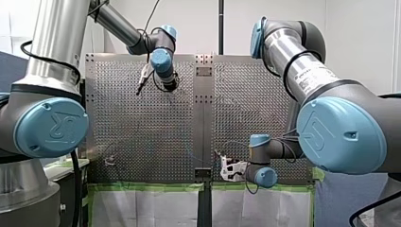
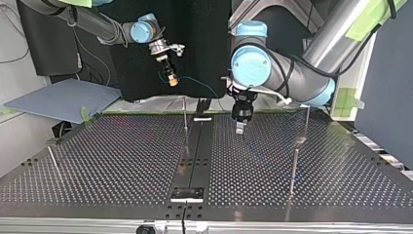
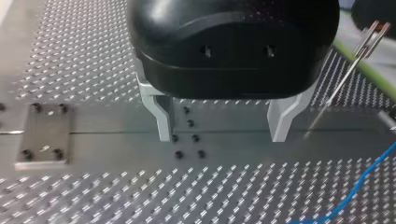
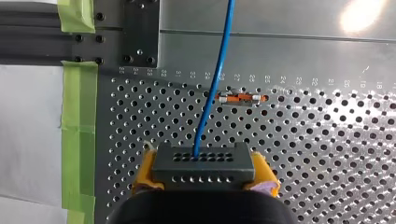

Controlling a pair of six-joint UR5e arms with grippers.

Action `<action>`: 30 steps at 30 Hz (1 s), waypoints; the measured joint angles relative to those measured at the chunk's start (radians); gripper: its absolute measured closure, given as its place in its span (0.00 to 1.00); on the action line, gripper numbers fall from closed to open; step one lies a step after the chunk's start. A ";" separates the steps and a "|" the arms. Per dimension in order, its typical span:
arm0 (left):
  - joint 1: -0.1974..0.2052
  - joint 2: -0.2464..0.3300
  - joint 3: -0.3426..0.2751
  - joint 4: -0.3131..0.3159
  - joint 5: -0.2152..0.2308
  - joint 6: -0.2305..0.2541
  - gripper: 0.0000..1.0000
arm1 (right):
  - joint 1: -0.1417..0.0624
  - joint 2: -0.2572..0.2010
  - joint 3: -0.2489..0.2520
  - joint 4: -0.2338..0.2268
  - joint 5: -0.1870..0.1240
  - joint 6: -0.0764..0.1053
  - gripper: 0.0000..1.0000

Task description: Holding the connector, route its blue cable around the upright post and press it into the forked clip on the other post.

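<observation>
Perforated metal table [image 2: 122, 161] fills the top view, with a black screen [image 2: 204, 48] behind it. At that view's left a left rod [image 2: 53, 163] stands near the table's edge. Next comes my right pincer [image 2: 170, 78], hanging above the table's far edge. The right wrist view shows its yellow pads [image 4: 145, 171] closed on the two ends of the connector [image 4: 203, 164], a sound hold as far as I can judge. The cable [image 4: 212, 88] leaves the connector's face and runs straight ahead of that pincer over the table; in the top view it trails off toward the right. Just right of and below the pincer stands a post [image 2: 185, 117], so the cable's line passes close beside it and my right arm is the nearer one. The coming move, I judge, is to carry the connector past this post so that the cable bends round it. Right of centre my left pincer [image 2: 240, 126] hovers low over the table, its metal fingers [image 3: 164, 119] wide apart with nothing between them. Beside it, the left wrist view shows a slim stem topped by the clip [image 3: 372, 35], with the cable passing near its foot, well clear of the fork. At the top view's right stand a far rod [image 2: 307, 122] and a near rod [image 2: 293, 170]. I cannot tell which of them carries the clip.
</observation>
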 joint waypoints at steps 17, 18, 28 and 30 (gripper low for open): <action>0.026 -0.033 0.064 0.141 -0.103 0.023 0.00 | 0.000 0.000 0.000 -0.002 -0.008 0.000 1.00; 0.028 -0.034 0.064 0.149 -0.108 0.024 0.00 | 0.000 0.000 0.000 -0.002 -0.008 0.000 1.00; 0.046 -0.043 0.067 0.228 -0.137 0.034 0.00 | 0.000 0.000 0.000 -0.001 -0.009 -0.001 1.00; 0.048 -0.051 0.072 0.241 -0.139 0.039 0.00 | 0.000 0.000 0.000 -0.001 -0.008 -0.001 1.00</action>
